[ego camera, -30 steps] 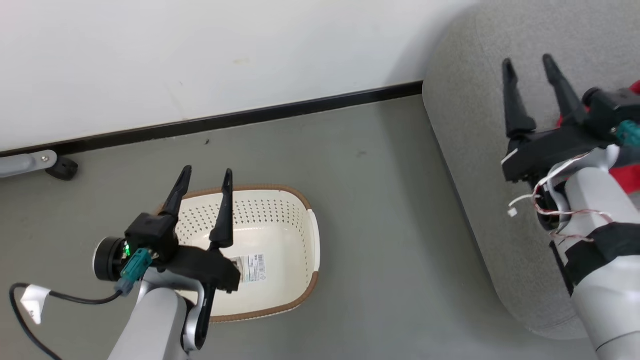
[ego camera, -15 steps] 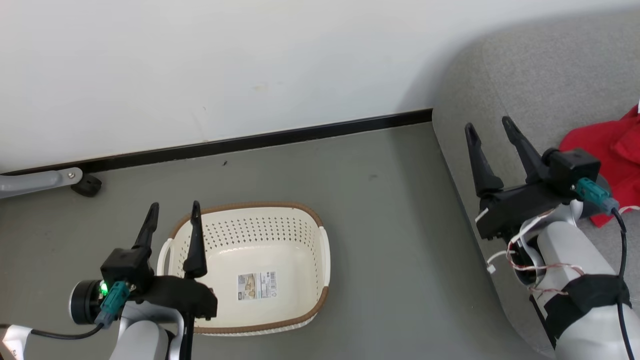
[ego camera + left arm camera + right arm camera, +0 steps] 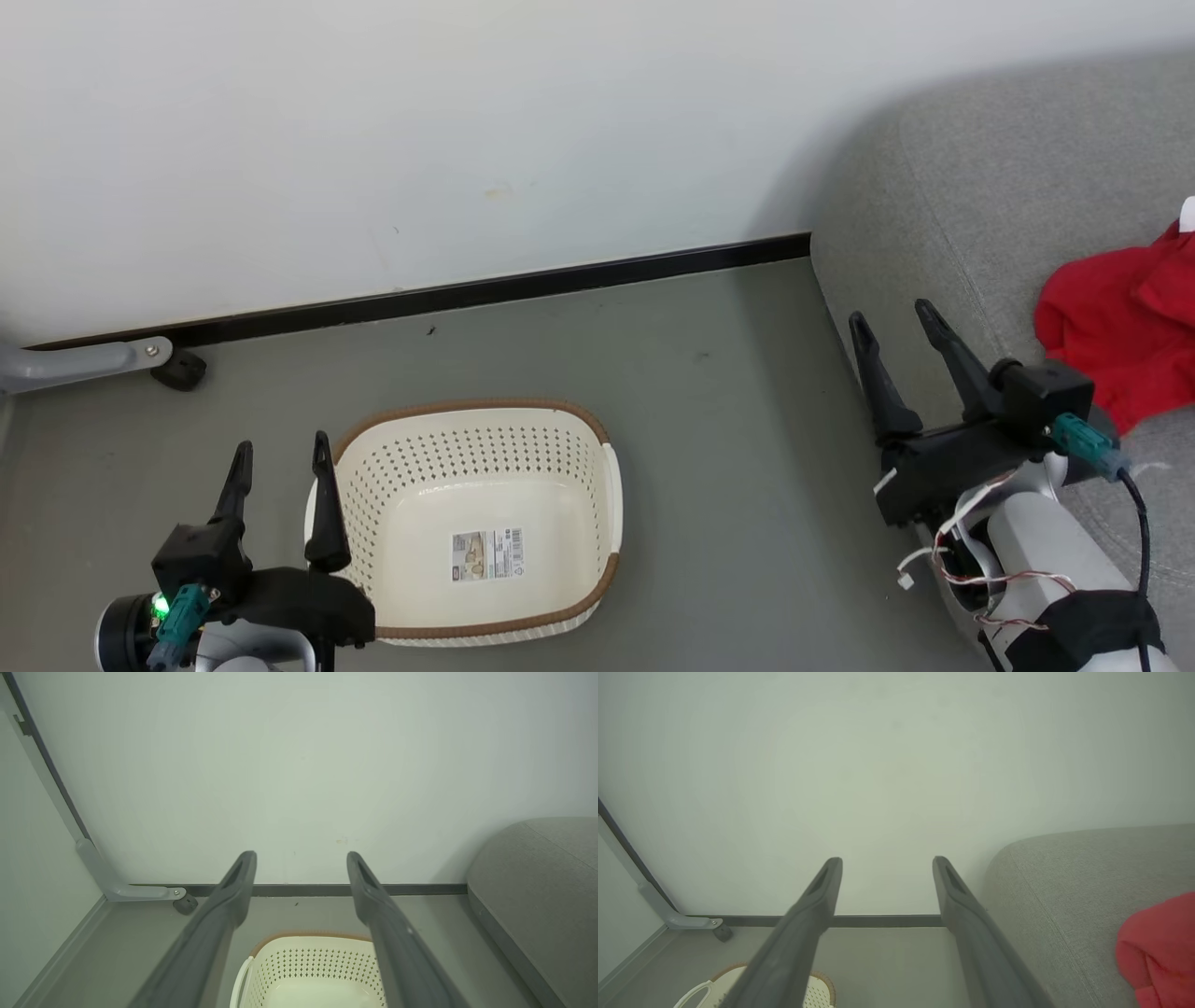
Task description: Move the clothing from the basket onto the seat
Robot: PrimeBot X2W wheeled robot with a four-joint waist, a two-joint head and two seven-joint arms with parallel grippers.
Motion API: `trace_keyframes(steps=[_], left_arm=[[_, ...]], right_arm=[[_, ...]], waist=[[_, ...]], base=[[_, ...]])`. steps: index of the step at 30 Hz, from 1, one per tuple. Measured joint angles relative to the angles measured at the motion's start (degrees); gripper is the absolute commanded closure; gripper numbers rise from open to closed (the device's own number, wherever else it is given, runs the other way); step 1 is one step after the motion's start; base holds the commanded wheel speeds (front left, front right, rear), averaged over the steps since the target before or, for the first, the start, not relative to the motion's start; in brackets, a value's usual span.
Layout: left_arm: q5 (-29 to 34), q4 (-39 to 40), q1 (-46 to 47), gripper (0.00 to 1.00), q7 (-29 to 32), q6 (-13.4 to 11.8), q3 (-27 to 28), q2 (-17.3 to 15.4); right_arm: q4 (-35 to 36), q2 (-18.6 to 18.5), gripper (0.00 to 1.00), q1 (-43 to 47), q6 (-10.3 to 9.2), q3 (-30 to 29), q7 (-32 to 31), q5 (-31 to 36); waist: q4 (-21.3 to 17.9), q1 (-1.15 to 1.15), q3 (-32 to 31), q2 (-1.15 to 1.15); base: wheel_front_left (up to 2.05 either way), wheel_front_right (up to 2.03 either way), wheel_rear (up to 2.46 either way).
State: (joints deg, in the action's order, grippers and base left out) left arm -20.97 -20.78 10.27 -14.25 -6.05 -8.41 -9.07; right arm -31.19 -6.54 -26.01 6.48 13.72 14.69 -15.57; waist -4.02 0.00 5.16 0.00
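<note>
View shifted: camera moved, not things. Right gripper has pulled back from clothing; fingers spread wide, nothing between them. Left gripper is also spread and empty, now beside basket. Clothing lies on seat, released. Basket floor bare except sticker. You may judge task finished.

Cream basket stands empty on the floor; red clothing lies crumpled on grey seat

The head camera looks steeply down; both low wrist cameras face the wall, all sharing the basket and sofa.
</note>
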Motion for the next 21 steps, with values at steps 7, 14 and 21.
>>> trace_keyframes(steps=[7, 14, 21], left_arm=[[0.08, 1.55, -3.86, 0.00, -0.03, -0.44, 1.13, 0.40], [0.46, 2.45, -6.34, 0.00, -0.03, -0.53, 2.91, 0.46], [0.79, 3.28, -7.84, 0.00, -0.03, -0.57, 4.58, 0.77]], right_arm=[[1.36, 0.19, 0.00, 3.63, -0.51, -0.07, 0.00, 0.00], [2.74, 0.24, 0.00, 5.81, -1.52, -0.41, 0.00, 0.00], [4.24, 0.27, 0.00, 8.06, -2.91, -1.23, -0.01, 0.00]], waist=[[-0.16, 0.00, -0.93, 0.01], [-0.38, 0.00, -1.43, 0.00], [-0.46, 0.00, -1.96, 0.01]], base=[[0.00, 0.00, 0.00], [0.00, 0.00, 0.00], [0.00, 0.00, 0.00]])
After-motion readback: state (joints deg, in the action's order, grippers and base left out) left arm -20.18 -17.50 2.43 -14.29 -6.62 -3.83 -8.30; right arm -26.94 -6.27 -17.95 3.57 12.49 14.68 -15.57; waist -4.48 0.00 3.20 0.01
